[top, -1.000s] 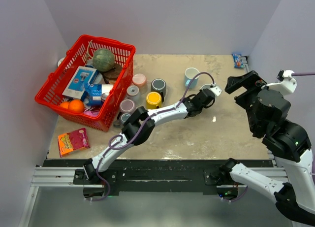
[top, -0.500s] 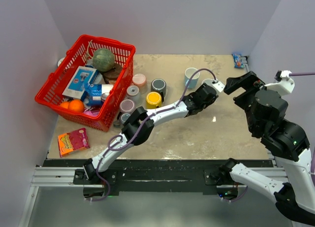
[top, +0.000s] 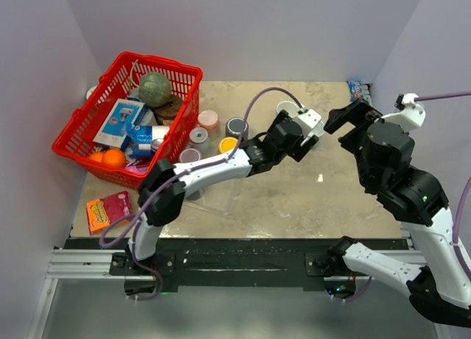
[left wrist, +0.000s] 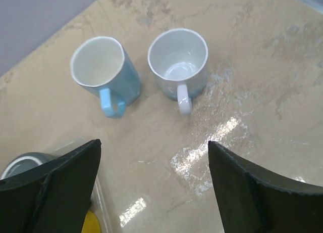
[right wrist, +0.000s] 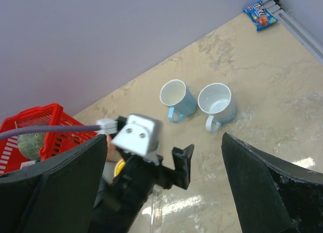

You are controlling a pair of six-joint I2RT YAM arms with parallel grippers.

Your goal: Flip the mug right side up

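A white mug [left wrist: 177,61] stands upright on the table, mouth up, with its handle toward the left wrist camera. A blue mug [left wrist: 101,74] stands upright just to its left. Both also show in the right wrist view, the white mug [right wrist: 216,102] and the blue mug [right wrist: 176,99]. My left gripper [left wrist: 154,142] hangs open above the table, short of the mugs and touching neither. In the top view the left gripper [top: 294,137] covers the white mug. My right gripper [right wrist: 164,136] is open and empty, high above the table's right side.
A red basket [top: 110,81] full of groceries stands at the back left. Several small cups, among them a yellow one [top: 228,143], cluster beside it. A snack packet [top: 109,210] lies at the front left. A candy packet [right wrist: 261,14] lies in the back right corner.
My left gripper has opened, let go of the white mug and drawn back and up to the left. The right arm has shifted slightly left.
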